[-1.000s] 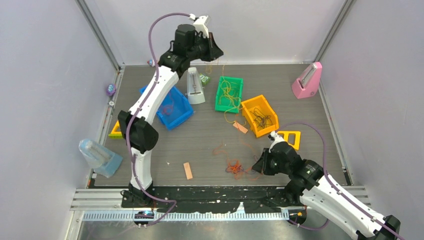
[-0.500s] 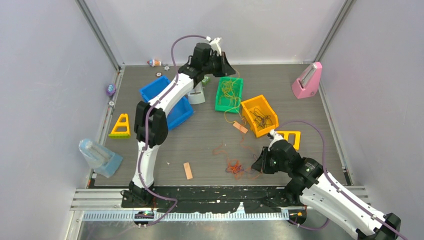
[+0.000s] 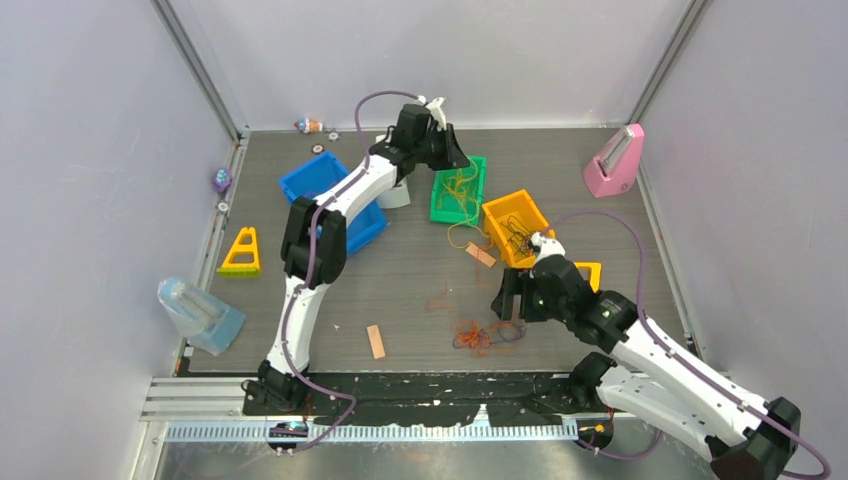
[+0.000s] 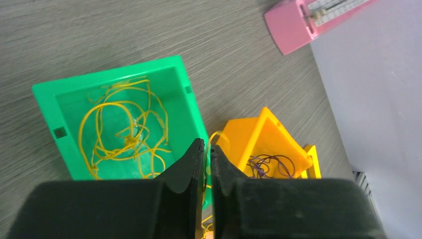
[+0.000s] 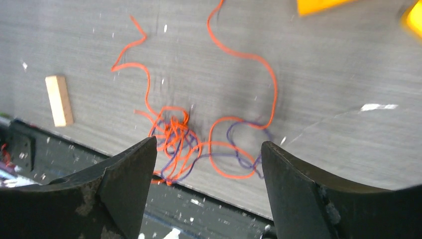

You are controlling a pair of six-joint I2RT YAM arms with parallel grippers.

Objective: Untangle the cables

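Your right gripper point(image 5: 208, 147) gapes wide above the tangled thin orange and purple cables point(image 5: 173, 133) on the grey table point(image 5: 323, 74); your left gripper point(image 4: 207, 145), closed, hovers over the green plastic bin point(image 4: 188, 99).

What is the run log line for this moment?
phase: untangling | left gripper: shut, at edge of green bin containing yellow cables | right gripper: open, above orange-purple tangle | tangle: not yet separated

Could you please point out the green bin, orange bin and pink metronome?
green bin point(image 4: 109, 74), left wrist view, rim
orange bin point(image 4: 241, 139), left wrist view, wall
pink metronome point(image 3: 615, 165), top external view, side face
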